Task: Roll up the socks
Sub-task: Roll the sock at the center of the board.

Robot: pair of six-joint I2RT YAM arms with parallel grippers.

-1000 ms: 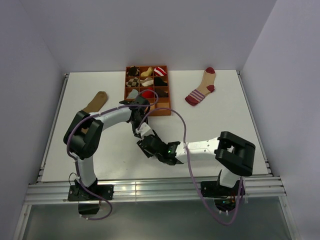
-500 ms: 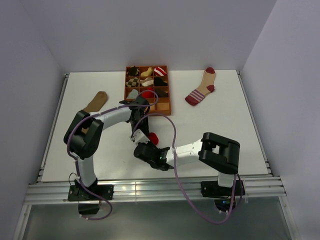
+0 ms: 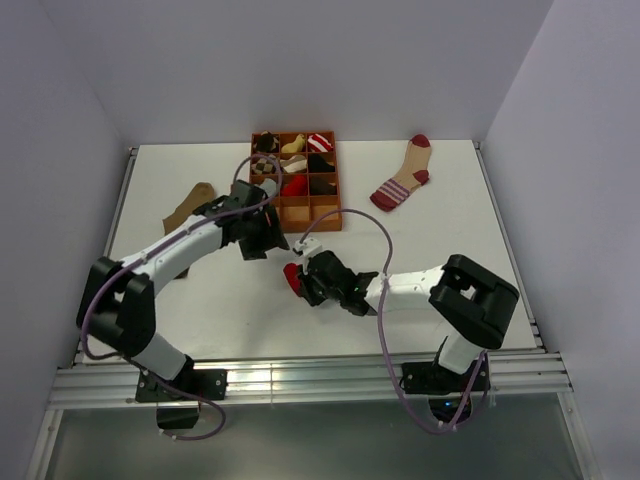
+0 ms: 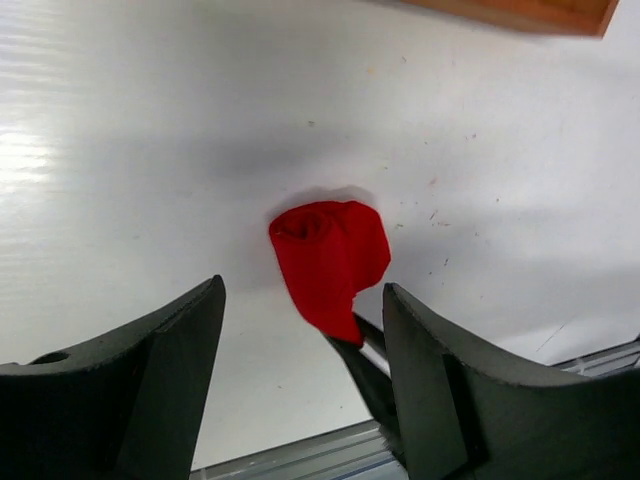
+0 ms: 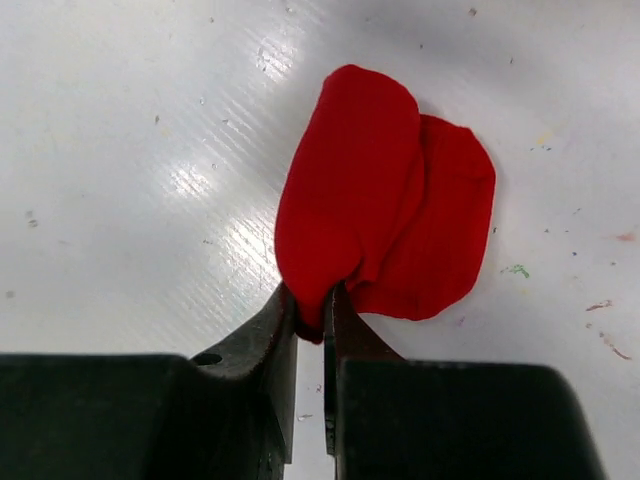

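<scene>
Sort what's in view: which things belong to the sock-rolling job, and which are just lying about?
Job: red sock, pinched in the right gripper; brown sock; striped sock; orange compartment tray; the rolled socks in it.
Lying about: nothing.

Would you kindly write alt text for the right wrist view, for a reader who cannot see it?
The right gripper, at the bottom of the frame, pinches the near edge of a folded red sock lying on a white table.
</scene>
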